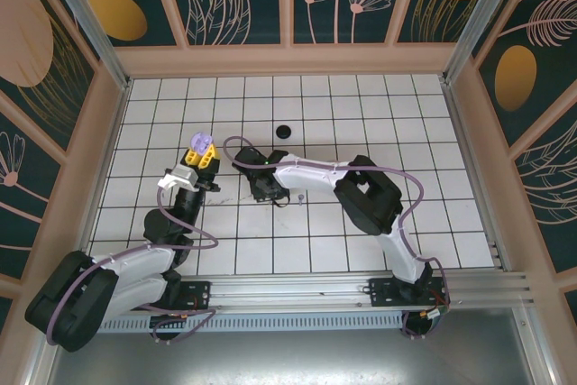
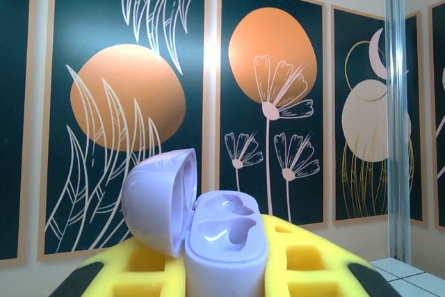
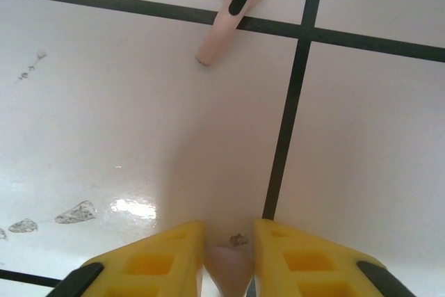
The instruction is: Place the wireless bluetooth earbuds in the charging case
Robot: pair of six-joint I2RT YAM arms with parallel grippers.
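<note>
Left claw (image 1: 200,160) pinches one lilac case (image 2: 226,245), held upright with its lid (image 2: 158,199) swung open; two sockets, both empty. Right claw (image 3: 228,233) sits low over the tiled table (image 3: 104,137), open around one pale pink earbud (image 3: 228,269). A second pink earbud (image 3: 233,5) lies loose across a grid line ahead. One black disc (image 1: 285,130) lies well apart.

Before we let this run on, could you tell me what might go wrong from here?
The right gripper has yet to close on the pink earbud between its fingertips, so it may slip or twist when lifted.
The charging case in the left gripper has two small wells; a tilted bud may miss them.
The second pink earbud lies close ahead and could get knocked.
</note>
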